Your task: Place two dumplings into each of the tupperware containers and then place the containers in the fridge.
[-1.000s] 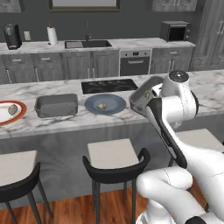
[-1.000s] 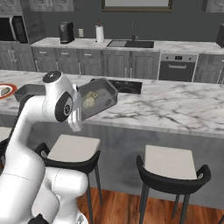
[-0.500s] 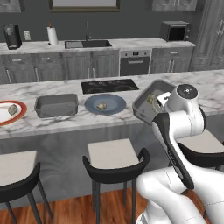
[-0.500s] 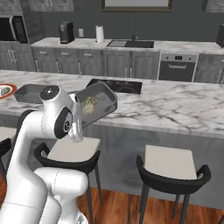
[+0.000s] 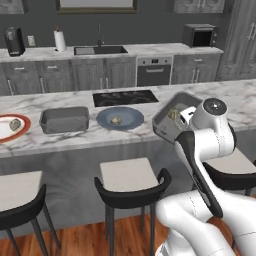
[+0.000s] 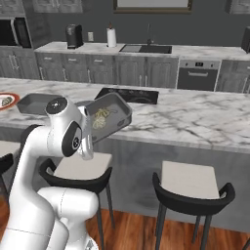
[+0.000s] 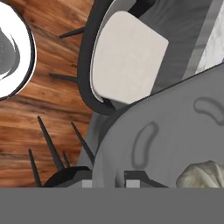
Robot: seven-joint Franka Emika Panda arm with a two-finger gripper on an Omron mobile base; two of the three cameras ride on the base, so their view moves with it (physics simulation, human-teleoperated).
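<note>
My gripper [image 7: 109, 180] is shut on the rim of one grey tupperware container [image 5: 167, 120] [image 6: 111, 116] [image 7: 175, 127]. I hold it tilted in the air at the counter's near edge. Pale dumplings [image 5: 174, 114] [image 6: 100, 118] [image 7: 202, 174] lie inside it. The other tupperware container [image 5: 64, 120] [image 6: 34, 103] rests on the marble counter to the left. A round blue-grey plate [image 5: 131, 116] beside it carries one dumpling [image 5: 116, 120]. A red-rimmed white plate [image 5: 6, 134] [image 6: 10, 97] at the far left holds another dumpling [image 5: 15, 124]. The fridge is out of view.
Bar stools [image 5: 130, 177] [image 6: 193, 180] [image 7: 127, 57] stand along the counter's near side, above the wood floor. A black cooktop [image 5: 125, 96] is set into the island behind the plate. The back counter has a sink, a coffee maker and a paper roll.
The arm has swung the held container back toward the counter's near edge and slightly lower, tilting it more. The things on the counter have stayed put.
</note>
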